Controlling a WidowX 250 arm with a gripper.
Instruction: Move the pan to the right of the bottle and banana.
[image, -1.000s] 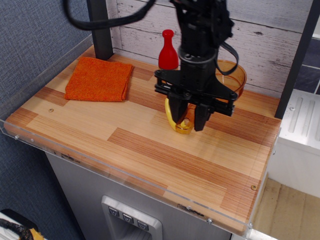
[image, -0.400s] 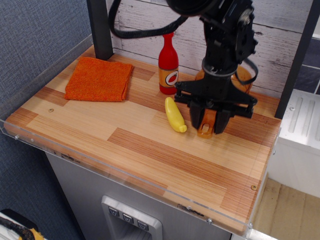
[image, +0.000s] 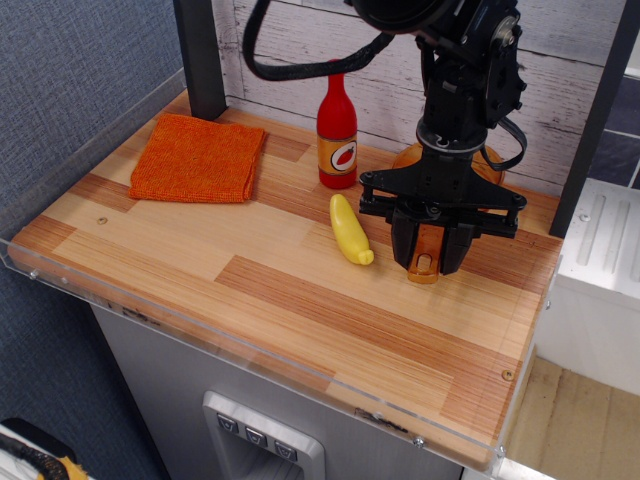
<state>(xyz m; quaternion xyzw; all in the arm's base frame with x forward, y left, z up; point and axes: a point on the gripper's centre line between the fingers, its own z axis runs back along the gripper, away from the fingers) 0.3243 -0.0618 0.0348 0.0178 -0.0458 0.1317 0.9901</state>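
Lab mock-up: acrylic-edged wooden tabletop (image: 300, 300)

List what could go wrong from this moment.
1. The gripper straddles only the pan at its short handle end; the bowl behind could swing or slip if moved.
2. The banana lies close beside the fingers and could get nudged.
3. The table's right edge is near; an overshoot risks dropping the pan.

Pan (image: 427, 262) bowl mostly hidden behind claw (image: 429, 254); arm top cut off.
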